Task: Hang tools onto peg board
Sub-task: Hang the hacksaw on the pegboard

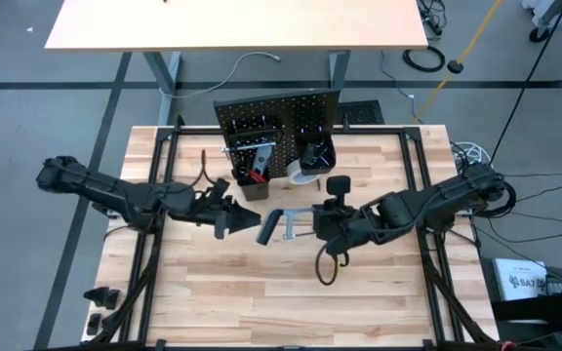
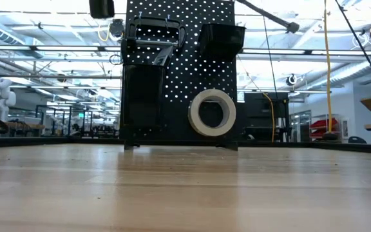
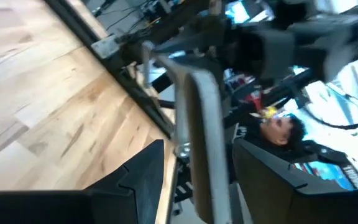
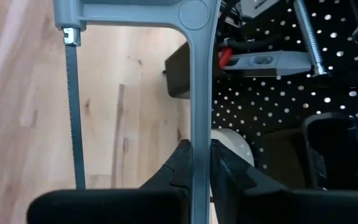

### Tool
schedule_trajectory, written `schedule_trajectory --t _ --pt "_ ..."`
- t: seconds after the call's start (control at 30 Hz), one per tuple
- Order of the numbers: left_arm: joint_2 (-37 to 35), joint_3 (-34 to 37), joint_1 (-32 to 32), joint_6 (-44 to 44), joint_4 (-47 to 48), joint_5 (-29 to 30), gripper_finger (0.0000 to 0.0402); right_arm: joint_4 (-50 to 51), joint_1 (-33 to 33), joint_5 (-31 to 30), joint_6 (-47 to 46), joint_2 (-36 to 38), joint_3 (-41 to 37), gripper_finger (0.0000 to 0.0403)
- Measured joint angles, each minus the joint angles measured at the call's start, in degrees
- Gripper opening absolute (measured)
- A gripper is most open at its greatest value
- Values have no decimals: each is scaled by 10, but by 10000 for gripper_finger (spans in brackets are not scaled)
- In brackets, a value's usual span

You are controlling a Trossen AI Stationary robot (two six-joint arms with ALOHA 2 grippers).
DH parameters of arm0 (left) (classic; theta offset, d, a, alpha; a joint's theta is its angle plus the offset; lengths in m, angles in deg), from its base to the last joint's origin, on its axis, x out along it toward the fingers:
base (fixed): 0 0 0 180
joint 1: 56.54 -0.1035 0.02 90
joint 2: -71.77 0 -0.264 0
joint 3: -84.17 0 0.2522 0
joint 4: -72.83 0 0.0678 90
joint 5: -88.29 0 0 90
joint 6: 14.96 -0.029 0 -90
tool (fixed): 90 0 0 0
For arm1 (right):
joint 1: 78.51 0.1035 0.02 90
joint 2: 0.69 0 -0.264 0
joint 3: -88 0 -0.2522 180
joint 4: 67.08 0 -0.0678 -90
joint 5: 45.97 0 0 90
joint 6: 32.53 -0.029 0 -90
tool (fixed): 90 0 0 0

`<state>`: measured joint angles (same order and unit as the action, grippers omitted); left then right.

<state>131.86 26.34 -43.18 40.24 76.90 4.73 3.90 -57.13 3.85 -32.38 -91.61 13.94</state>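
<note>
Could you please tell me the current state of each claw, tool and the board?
Left claw: open, fingers either side of the grey frame tool's bar.
Right claw: shut on the grey frame tool.
Grey frame tool: held above the table, not yet hung.
Peg board: upright.
White tape roll: on the board's front, off the tabletop.

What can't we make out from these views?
- Left end effector: left wrist view is motion-blurred; contact with the grey frame unclear.
- Low view: most of both arms and all of the frame are out of picture.
- High view: bin contents too small to identify.
- Right wrist view: frame hides part of the tape roll.
</note>
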Motion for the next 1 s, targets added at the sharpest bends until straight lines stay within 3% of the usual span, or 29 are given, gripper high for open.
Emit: schedule_trajectory --t 0.17,0.5,0.87,1.0 --pt "27 0 -15 0 -7 -29 193 -2 -20 0 10 0 0 21" --pt "50 0 -18 -14 -24 -32 192 0 -51 44 -7 -17 0 21" --pt "59 0 -31 -1 62 -30 191 4 -56 43 -17 -45 0 20" --pt "66 0 -33 -5 61 -33 163 4 -56 43 -20 -45 0 20"
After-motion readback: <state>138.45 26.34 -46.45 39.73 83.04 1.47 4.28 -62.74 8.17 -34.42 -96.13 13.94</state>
